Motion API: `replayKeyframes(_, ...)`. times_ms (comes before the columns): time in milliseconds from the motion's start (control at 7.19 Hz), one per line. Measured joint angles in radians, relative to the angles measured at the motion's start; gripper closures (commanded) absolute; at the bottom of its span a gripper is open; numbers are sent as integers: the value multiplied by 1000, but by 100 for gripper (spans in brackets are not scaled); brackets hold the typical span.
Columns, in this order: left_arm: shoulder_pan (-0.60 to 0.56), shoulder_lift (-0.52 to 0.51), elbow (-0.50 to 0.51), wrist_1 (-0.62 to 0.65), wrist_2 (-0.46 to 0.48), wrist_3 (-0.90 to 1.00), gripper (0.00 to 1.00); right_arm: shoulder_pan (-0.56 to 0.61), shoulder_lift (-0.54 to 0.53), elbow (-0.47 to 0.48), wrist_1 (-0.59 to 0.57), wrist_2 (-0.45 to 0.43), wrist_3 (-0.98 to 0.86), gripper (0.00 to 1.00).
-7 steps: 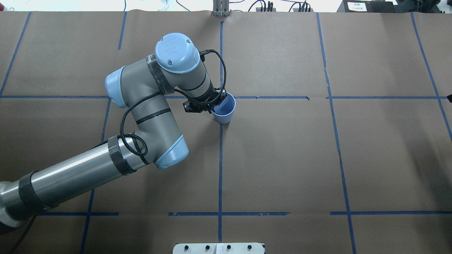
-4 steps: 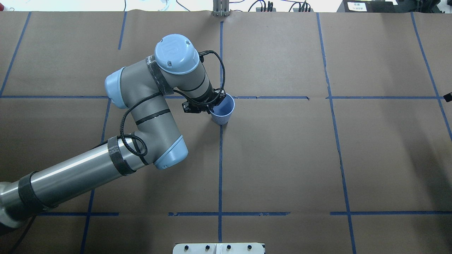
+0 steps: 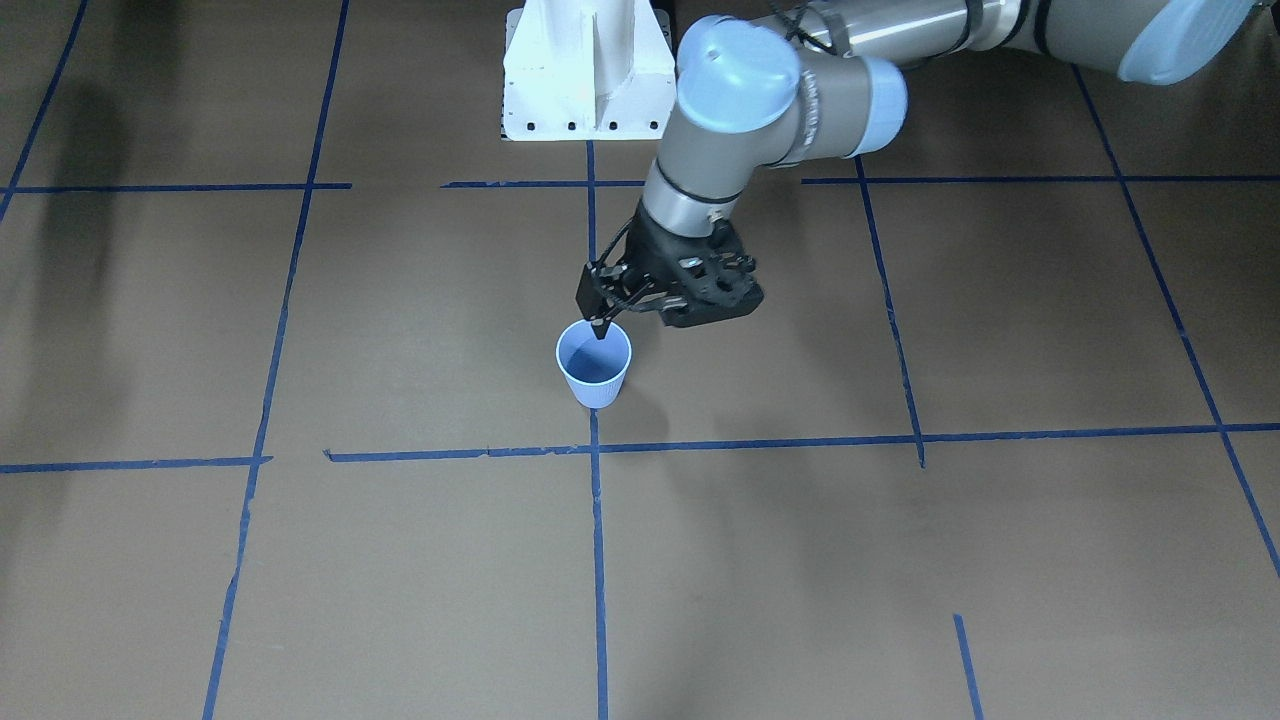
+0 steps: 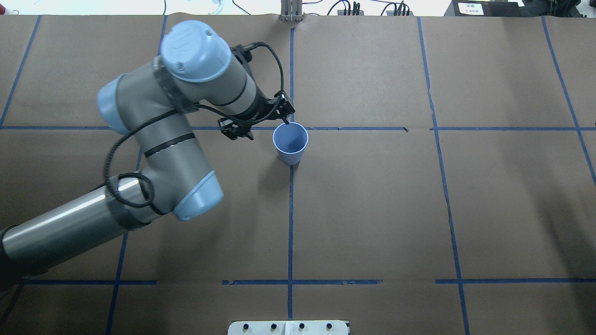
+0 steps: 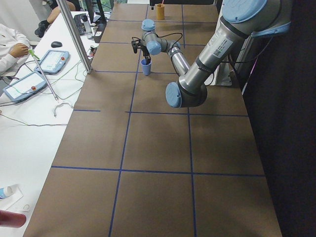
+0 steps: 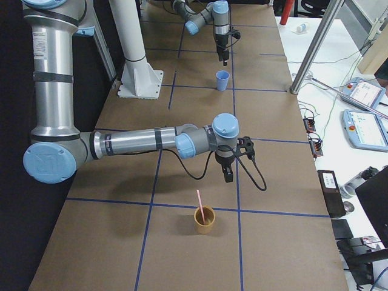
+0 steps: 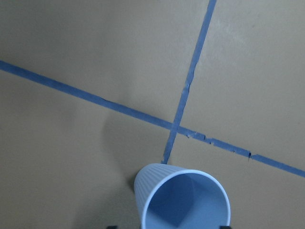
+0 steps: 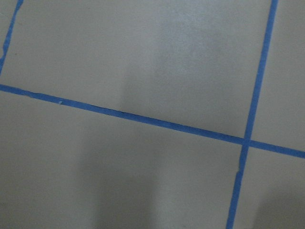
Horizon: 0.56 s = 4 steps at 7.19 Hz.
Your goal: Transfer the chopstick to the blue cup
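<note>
The blue cup (image 4: 290,142) stands upright on the brown table, and also shows in the front view (image 3: 594,368) and the left wrist view (image 7: 183,200). It looks empty. My left gripper (image 4: 285,119) hovers just above its rim (image 3: 600,328), apart from it. The left wrist view shows two dark fingertips spread at the bottom edge, so the gripper is open and empty. A pale pink chopstick (image 6: 198,203) stands in an orange cup (image 6: 204,220) at the table's right end. My right gripper (image 6: 228,174) hangs just beyond that cup. I cannot tell whether it is open or shut.
Blue tape lines cross the brown paper table (image 4: 372,209). The white robot base (image 3: 585,70) stands at the near edge. On a side table, pendants (image 6: 368,127) and cables lie beside a metal pole (image 6: 312,57).
My left gripper was down at the cup's rim. It has risen clear of the cup. The cup has shifted slightly left.
</note>
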Motion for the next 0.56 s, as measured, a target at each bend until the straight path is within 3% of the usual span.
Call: replayKeyframes(557, -12, 56, -50, -1, 2, -1, 0, 110, -145, 33, 1, -25, -88, 11)
